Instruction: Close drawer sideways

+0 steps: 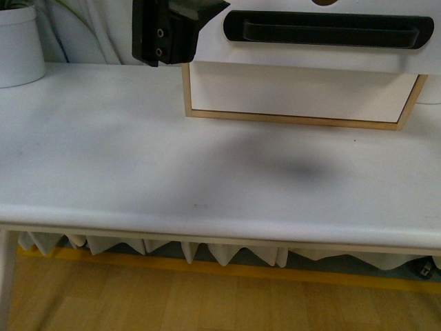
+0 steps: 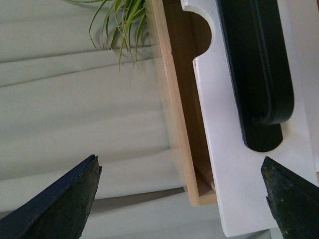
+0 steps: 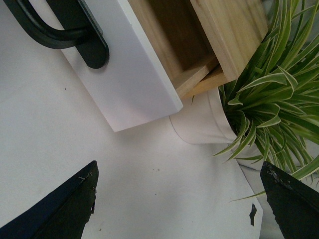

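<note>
On white table (image 1: 207, 172), drawer (image 1: 303, 58) sits open; L gripper (image 2: 179, 162) & R gripper (image 3: 179, 167) jaws both spread.

Two drawers (image 1: 310, 58), one black bar handle (image 1: 328, 31), two white plant pots (image 1: 17, 45) (image 3: 199, 122), one table (image 1: 138, 172).

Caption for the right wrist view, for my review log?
Open right gripper faces the pulled-out drawer, black handle showing, potted plant beside it.

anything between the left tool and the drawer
Nothing visible does. The open left tool faces the drawer at its white front edge, with only air between them. The plant is beyond the drawer, not between.
</note>
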Controlling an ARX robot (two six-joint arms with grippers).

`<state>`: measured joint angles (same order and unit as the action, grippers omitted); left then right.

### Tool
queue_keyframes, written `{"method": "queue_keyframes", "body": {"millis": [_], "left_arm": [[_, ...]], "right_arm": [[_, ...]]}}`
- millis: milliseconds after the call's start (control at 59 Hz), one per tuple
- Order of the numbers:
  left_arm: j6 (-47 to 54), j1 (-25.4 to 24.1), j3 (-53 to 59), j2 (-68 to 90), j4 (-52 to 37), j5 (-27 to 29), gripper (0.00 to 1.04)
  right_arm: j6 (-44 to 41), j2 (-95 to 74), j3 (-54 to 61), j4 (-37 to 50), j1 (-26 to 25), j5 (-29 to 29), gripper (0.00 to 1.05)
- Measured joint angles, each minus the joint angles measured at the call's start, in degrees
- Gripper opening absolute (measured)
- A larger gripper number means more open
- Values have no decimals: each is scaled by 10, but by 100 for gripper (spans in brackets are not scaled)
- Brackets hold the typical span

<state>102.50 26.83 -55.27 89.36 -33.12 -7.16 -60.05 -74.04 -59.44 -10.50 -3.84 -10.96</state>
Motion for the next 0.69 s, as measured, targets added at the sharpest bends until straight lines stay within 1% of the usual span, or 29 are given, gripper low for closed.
{"method": "queue_keyframes", "body": {"millis": [492,695], "left_arm": [[13,2,-77,64,20,-5,98],[15,-1,-87,72,23,-9,98]], "right_arm": [[0,-56,-44,3,-3,-12,95],[1,-83,-64,11,-3,-12,95]]}}
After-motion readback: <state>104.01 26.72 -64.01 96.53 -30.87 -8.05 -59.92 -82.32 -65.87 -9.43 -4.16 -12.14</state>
